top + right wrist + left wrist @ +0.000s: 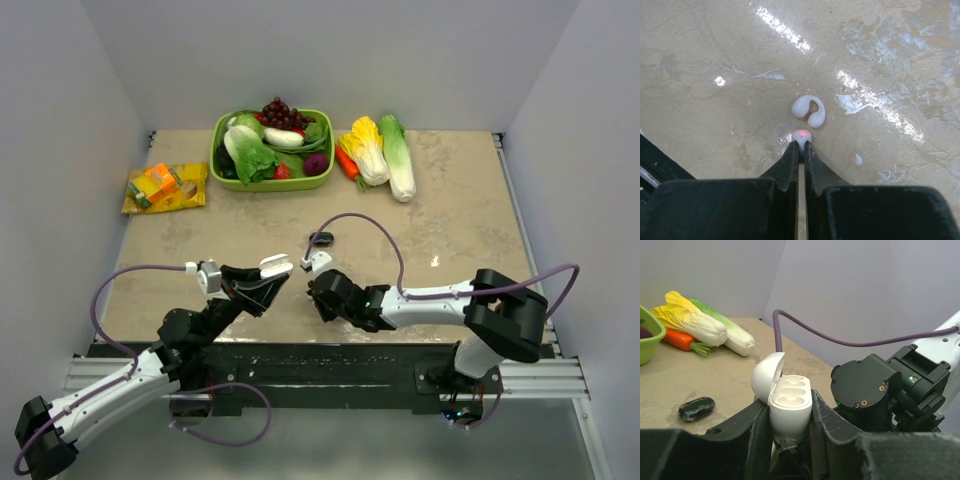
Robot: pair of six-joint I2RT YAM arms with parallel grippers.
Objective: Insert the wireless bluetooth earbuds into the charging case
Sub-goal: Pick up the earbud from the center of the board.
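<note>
My left gripper [790, 427] is shut on the white charging case [790, 407] and holds it upright above the table. The case lid is flipped open and both wells are bare. The top view shows that case [276, 266] at the left gripper [262, 282]. My right gripper [801, 145] points down at the table, its tips pinched on a white earbud [801, 135] that shows a red light. A second white earbud [809, 110], C-shaped, lies loose on the table just beyond the tips. In the top view the right gripper [318, 288] stands close to the right of the case.
A small black case [321, 238] lies on the table behind the grippers, also in the left wrist view [696, 408]. A green basket [228, 168] of vegetables, two cabbages [385, 152] and a carrot [346, 163] sit at the back. Snack packs [165, 187] lie far left.
</note>
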